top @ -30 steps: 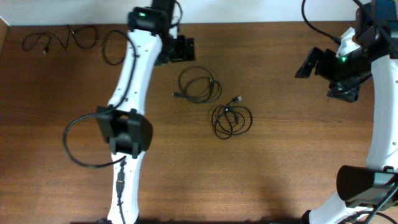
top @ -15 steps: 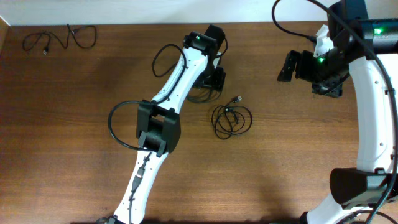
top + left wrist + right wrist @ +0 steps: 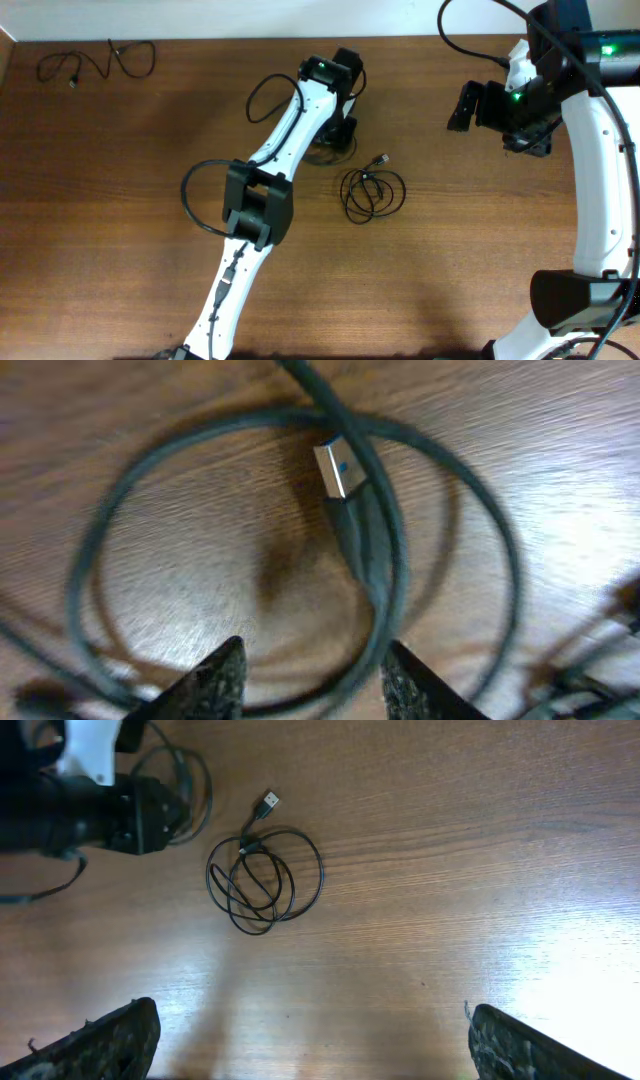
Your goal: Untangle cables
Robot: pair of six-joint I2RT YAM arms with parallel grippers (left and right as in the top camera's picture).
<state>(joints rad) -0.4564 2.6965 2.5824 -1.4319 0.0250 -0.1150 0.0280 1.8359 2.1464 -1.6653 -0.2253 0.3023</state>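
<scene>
Straddling a coiled cable [image 3: 385, 560], left gripper [image 3: 315, 670] stands half-open, clamping nothing — right gripper [image 3: 315, 1042] gapes empty.

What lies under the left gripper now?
A coiled black cable with a silvery plug lies on the table under the left gripper. From overhead, the arm covers most of that coil.

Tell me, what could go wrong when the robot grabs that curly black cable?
The left gripper sits low over the coiled cable, where strands overlap beside the silvery plug. It might pinch two strands together and lift the whole tangle. The second coil lies close by, so dragging could snag it.
</scene>
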